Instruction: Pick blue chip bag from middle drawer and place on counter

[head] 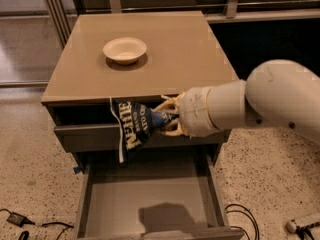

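Note:
My gripper [166,118] is shut on the right end of the blue chip bag [133,127], a dark navy crinkly bag with white lettering. The bag hangs in the air in front of the cabinet, its top level with the counter's front edge, well above the open middle drawer [150,201]. The drawer is pulled out and its grey floor holds nothing but the arm's shadow. The tan counter [185,59] lies just behind and above the bag. My white arm reaches in from the right.
A cream round bowl [124,49] stands on the counter's left back part. Black cables [240,216] and a plug [15,219] lie on the speckled floor beside the drawer. A metal railing runs behind the cabinet.

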`<state>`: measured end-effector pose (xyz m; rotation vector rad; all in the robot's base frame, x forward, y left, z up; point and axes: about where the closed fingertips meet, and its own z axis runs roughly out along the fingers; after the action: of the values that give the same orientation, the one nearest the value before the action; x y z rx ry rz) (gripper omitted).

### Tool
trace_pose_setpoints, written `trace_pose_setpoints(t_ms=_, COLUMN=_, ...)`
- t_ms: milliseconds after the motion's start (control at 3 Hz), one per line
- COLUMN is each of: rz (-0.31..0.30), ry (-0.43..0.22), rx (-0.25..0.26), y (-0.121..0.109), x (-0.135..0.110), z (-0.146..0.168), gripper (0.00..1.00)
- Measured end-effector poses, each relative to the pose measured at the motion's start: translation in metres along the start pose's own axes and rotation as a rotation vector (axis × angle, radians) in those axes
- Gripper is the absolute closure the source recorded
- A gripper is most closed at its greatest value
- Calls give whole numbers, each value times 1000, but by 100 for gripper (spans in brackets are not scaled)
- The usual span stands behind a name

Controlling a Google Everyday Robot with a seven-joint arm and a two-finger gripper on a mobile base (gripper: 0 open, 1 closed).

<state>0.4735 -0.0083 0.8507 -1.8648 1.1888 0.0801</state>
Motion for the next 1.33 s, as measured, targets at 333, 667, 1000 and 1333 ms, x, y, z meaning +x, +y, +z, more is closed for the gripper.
trace_pose_setpoints(t_ms=333, rz=-5, ry=52, rx=98, y=-72, x=5, z=-11, gripper=100)
trace_pose_setpoints(t_ms=667, rz=93, ry=66, rx=186, y=-124, x=27, z=-16, gripper=100)
trace_pose_setpoints(t_ms=1000, rz=218, ry=36, rx=247, y=-141, x=69, z=-19, gripper=100)
trace_pose_setpoints(t_ms=1333, rz=214, ry=39, rx=250, y=-145, x=70, z=-15, gripper=100)
